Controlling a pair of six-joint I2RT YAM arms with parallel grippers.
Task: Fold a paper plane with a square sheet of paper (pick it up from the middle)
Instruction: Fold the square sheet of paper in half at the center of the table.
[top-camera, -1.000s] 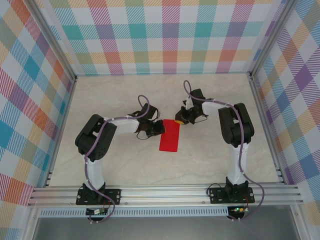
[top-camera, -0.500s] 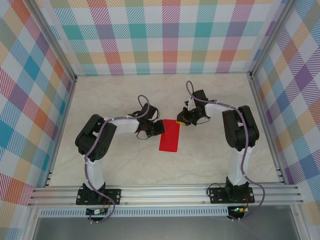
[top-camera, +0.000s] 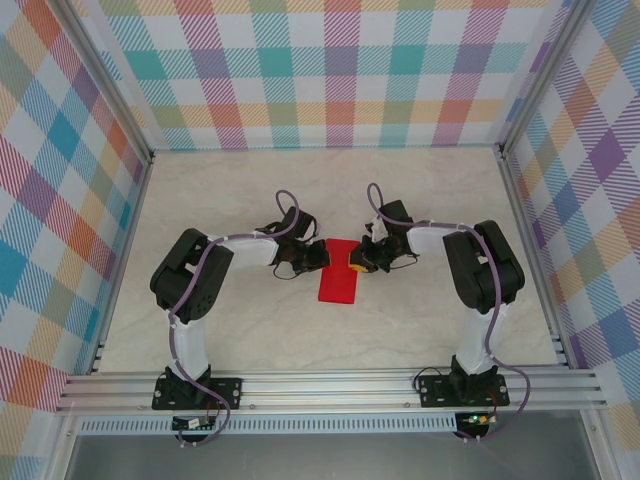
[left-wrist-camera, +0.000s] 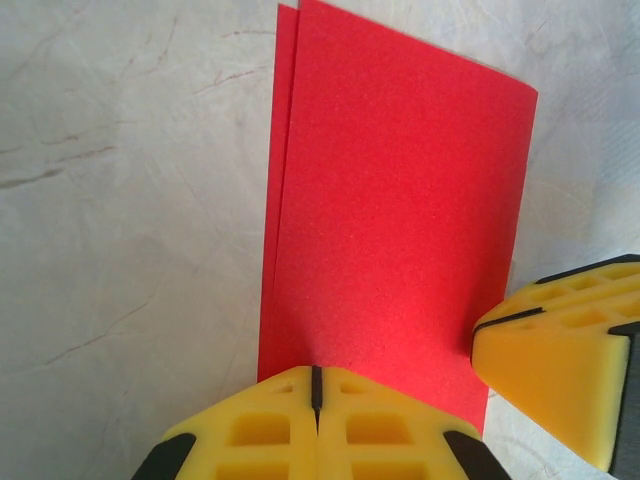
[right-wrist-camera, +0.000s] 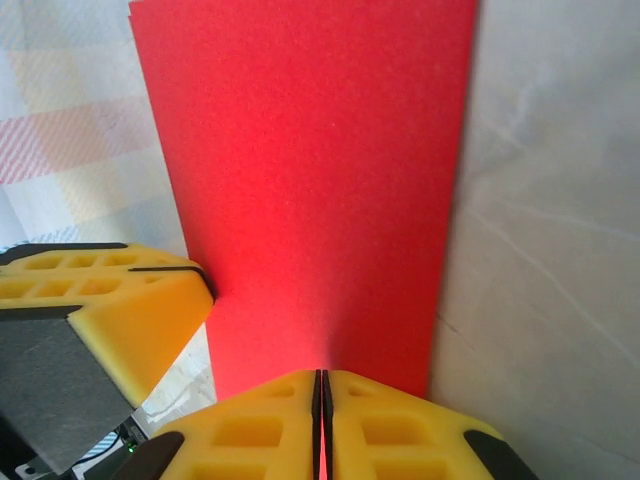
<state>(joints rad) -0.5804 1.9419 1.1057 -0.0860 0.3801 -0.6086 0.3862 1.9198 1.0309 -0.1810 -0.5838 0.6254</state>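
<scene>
The square sheet of paper is bright red and lies folded in half as a narrow rectangle on the table, between the two arms. In the left wrist view its two layers sit slightly offset along the left edge. My left gripper is shut, and its yellow fingertips rest on the paper's left long edge with nothing between them. My right gripper is at the opposite long edge. Its jaws are slightly open, with a thin line of red paper in the slit. Each wrist view also shows the other gripper's yellow finger beside the paper.
The pale marbled tabletop is ringed by plaid walls and aluminium rails at the near edge. Both arms bend inward, their wrists close together over the middle of the table.
My right gripper has moved from the paper's far right corner toward me, down to its right long edge. The left gripper and the paper have stayed put.
</scene>
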